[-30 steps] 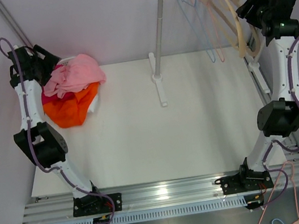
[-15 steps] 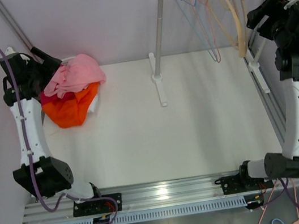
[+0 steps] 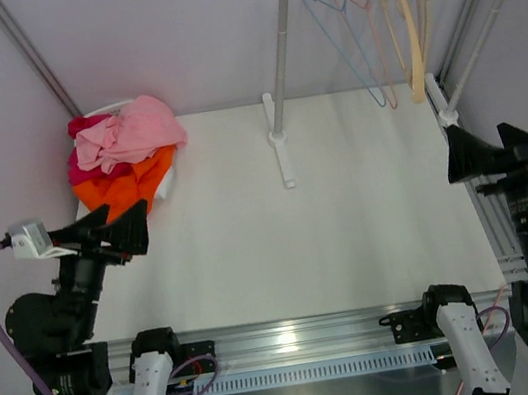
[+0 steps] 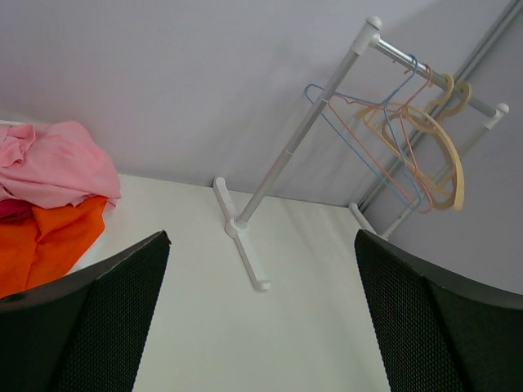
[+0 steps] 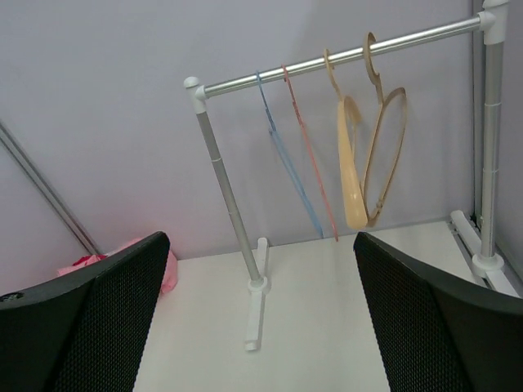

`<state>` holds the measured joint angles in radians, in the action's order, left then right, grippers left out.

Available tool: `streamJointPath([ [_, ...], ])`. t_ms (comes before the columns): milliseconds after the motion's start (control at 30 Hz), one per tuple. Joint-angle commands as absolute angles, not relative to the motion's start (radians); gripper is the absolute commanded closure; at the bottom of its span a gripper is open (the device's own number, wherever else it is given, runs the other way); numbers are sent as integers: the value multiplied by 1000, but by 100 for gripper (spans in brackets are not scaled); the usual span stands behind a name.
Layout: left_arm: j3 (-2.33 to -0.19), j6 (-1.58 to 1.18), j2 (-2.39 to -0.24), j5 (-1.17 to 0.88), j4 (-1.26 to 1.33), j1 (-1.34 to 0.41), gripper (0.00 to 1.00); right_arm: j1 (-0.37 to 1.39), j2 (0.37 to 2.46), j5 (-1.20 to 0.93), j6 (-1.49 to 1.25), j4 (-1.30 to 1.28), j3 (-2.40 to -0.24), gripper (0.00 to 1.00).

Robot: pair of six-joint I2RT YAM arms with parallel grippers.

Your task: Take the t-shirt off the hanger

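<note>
A pink t-shirt (image 3: 132,133) lies crumpled on top of orange and red clothes at the back left, also seen in the left wrist view (image 4: 49,167). Several bare hangers (image 3: 388,30) hang on the rack's rail: blue, pink and two wooden ones (image 5: 355,155). None of them carries a garment. My left gripper (image 3: 110,229) is open and empty near the table's front left edge, well short of the pile. My right gripper (image 3: 504,149) is open and empty at the right edge, in front of the hangers. In both wrist views the fingers (image 4: 98,310) (image 5: 433,310) stand wide apart.
The white clothes rack (image 3: 280,63) stands at the back right with its foot (image 3: 284,159) reaching onto the table. The pile of clothes rests in a white basket (image 3: 169,181). A rail (image 3: 484,211) runs along the table's right side.
Both arms have drawn back from the far end to the near edge. The right gripper left the hangers and opened wider. The left gripper moved away from the pile.
</note>
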<state>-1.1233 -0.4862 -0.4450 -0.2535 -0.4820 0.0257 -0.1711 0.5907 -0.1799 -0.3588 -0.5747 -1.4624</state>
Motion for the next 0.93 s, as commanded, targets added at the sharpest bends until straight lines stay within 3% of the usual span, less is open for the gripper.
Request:
streamJointPath([
  [0, -1028, -442, -390, -313, -572, 20, 1, -167, 500, -204, -318, -632, -1346, 1],
  [167, -933, -443, -241, -360, -609, 21, 0, -158, 342, -166, -305, -681, -1259, 1],
  [900, -1000, -417, -190, -440, -722, 20, 1, -150, 256, -199, -337, -772, -1183, 0],
])
